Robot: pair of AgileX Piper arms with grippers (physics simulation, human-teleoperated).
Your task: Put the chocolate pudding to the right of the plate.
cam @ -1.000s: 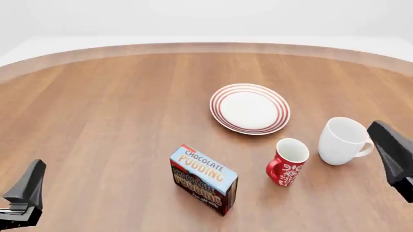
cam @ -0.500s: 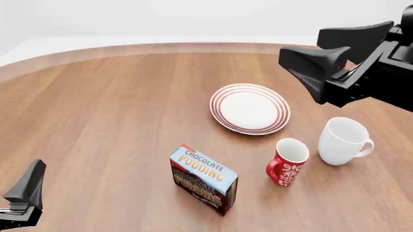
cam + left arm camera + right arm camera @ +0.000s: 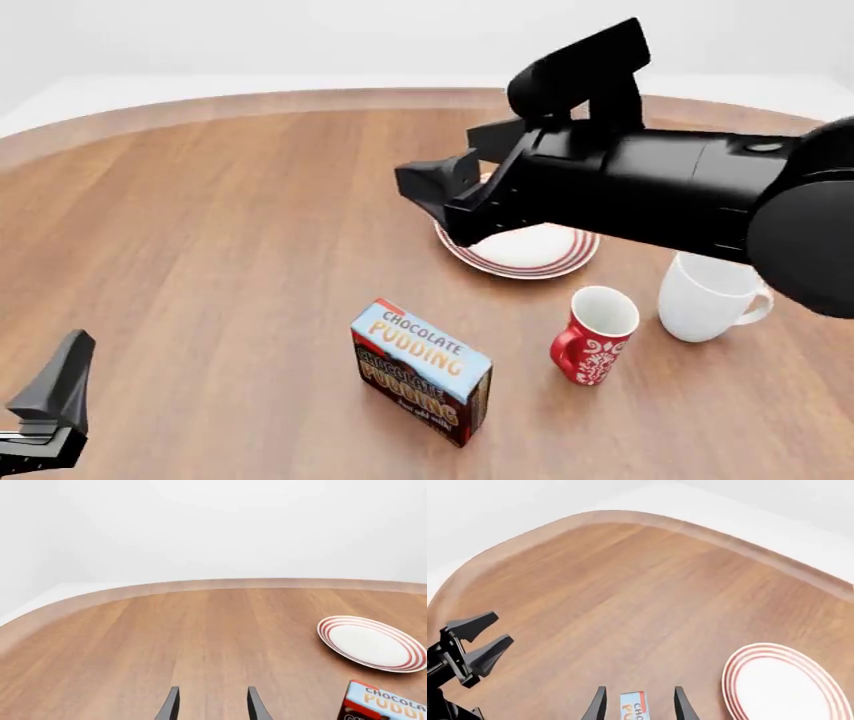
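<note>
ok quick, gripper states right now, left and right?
Left gripper: open, holding nothing.
Right gripper: open, empty, above the chocolate pudding.

Sim tabletop scene w/ blank white backdrop: rounded wooden table (image 3: 240,220) lying under grippers, plate (image 3: 534,250) & mugs (image 3: 707,295) hinting at dining setup.

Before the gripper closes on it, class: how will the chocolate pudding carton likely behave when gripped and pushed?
The chocolate pudding is a flat-sided box, so it probably grips squarely and won't roll. It stands on a narrow side, so a high push may tip it. It looks like cardboard and could dent under a hard squeeze.
</note>
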